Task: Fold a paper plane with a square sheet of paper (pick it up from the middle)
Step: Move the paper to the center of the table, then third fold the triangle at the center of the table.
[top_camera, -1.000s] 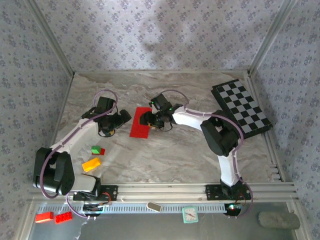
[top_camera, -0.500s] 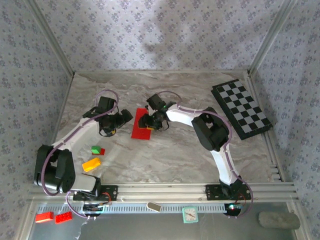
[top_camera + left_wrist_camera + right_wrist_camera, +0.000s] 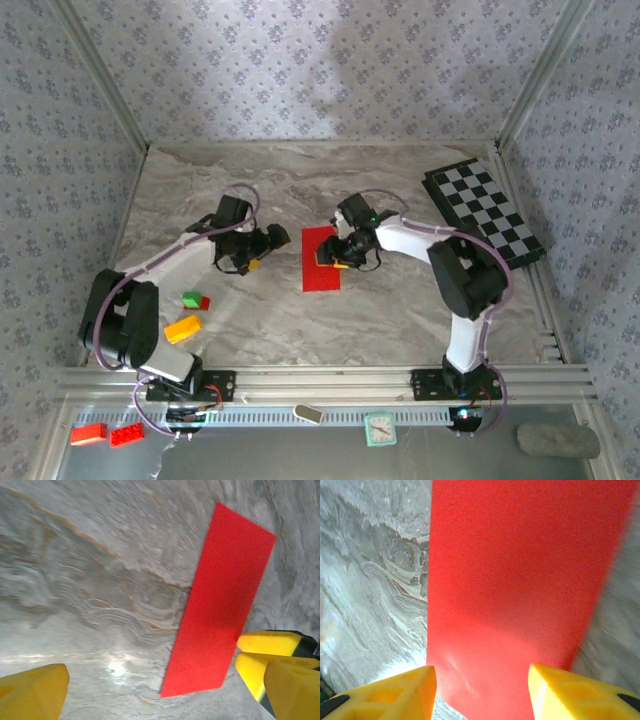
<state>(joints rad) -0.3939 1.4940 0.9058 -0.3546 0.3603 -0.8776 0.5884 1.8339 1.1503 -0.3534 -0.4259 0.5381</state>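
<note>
Paper [image 3: 321, 260]: smooth red rectangle (maybe folded) | left fingers [image 3: 33, 692] spread | right fingers [image 3: 570, 695] parted

red paper sheet [image 3: 515, 590] flat on marbled table [image 3: 370, 580]; right gripper [image 3: 481, 680] yellow fingers [image 3: 395, 692] parted over its near end

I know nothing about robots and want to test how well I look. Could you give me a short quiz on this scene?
1. True or false: the red paper lies flat on the table.
2. Fill in: the black-and-white ____ board sits at the table's far right.
3. The right gripper is: A) over the paper, B) on the board, C) holding a brick.
Key: 1 true; 2 checkered; 3 A.
</note>
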